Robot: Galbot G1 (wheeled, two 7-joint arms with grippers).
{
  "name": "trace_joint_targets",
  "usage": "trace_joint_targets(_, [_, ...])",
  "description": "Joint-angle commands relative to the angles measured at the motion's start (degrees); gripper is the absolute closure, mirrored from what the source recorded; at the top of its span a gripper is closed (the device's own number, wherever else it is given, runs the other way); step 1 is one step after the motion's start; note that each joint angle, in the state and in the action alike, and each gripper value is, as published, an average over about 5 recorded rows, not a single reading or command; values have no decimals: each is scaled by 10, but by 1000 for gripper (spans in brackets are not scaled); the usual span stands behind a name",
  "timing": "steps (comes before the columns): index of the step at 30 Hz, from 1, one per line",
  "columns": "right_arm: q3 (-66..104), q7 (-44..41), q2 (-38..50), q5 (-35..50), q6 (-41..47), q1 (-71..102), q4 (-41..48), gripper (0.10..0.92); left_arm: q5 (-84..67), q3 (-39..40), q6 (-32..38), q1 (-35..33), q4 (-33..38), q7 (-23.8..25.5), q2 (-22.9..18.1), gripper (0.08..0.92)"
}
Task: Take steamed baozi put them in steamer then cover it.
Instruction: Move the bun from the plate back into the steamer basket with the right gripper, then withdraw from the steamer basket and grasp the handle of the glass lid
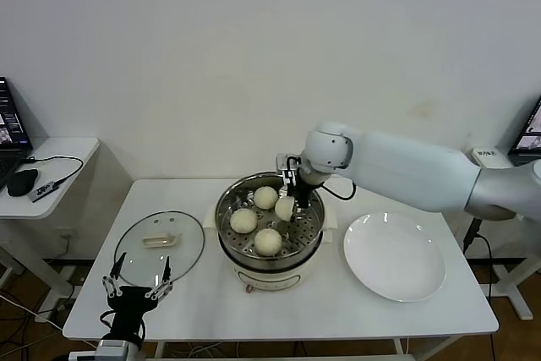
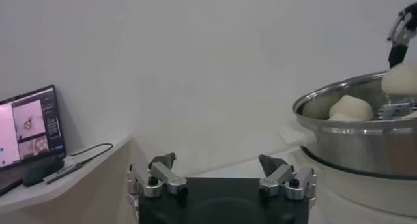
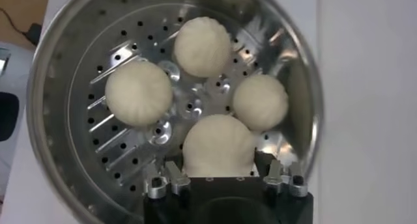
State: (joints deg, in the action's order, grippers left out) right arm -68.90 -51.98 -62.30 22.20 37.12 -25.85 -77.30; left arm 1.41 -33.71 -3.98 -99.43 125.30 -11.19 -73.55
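Note:
The steamer [image 1: 226, 209] stands mid-table, its perforated tray [image 3: 195, 105] holding three baozi [image 1: 265, 197], [image 1: 243, 221], [image 1: 268, 241]. My right gripper [image 1: 289, 202] hangs over the pot's right side, shut on the fourth baozi [image 1: 285, 207]. The right wrist view shows that bun [image 3: 218, 147] between the jaws, with the others [image 3: 202, 46], [image 3: 139, 93], [image 3: 260, 101] lying on the tray. The cover [image 1: 161, 247] lies flat on the table left of the pot. My left gripper [image 1: 137, 281] is open and empty at the table's front left edge, just in front of the cover. In the left wrist view the left gripper [image 2: 215, 160] faces the wall, with the pot [image 2: 365, 134] off at the right.
An empty white plate [image 1: 394, 256] lies right of the steamer. A side table [image 1: 63, 154] at the left carries a laptop, a mouse [image 1: 23, 182] and a cable. A wall stands close behind the table.

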Motion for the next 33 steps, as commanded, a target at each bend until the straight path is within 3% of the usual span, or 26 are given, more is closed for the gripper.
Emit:
trace_joint_targets(1, [-12, 7, -26, -10, 25, 15, 11, 355, 0, 1, 0, 1, -1, 0, -1, 177])
trace_joint_targets(16, [-8, 3, -15, -43, 22, 21, 11, 347, 0, 3, 2, 3, -4, -1, -2, 177])
trace_joint_targets(23, [14, 4, -1, -42, 27, 14, -6, 231, 1, 3, 1, 2, 0, -1, -1, 177])
trace_joint_targets(29, [57, 30, 57, -21, 36, -2, -59, 203, -1, -1, 1, 0, 4, -1, 3, 177])
trace_joint_targets(33, [89, 96, 121, 28, 31, 10, -130, 203, -4, -1, 2, 3, -3, -1, 6, 177])
